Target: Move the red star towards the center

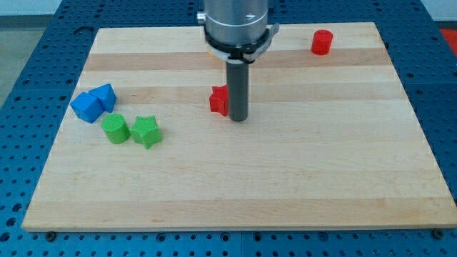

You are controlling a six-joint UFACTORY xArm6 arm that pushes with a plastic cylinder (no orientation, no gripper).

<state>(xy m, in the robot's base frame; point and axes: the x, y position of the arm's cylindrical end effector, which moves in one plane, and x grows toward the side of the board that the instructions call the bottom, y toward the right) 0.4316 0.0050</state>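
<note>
The red star (218,100) lies on the wooden board (285,178), a little above the board's middle, partly hidden by my rod. My tip (238,118) rests on the board right beside the star, at its right and slightly lower side, touching or nearly touching it.
A red cylinder (322,42) stands near the view's top right. Two blue blocks (93,103) sit together at the left, with a green cylinder (114,129) and a green star (146,131) just below them. A small orange piece (209,50) peeks from behind the arm's body at the top.
</note>
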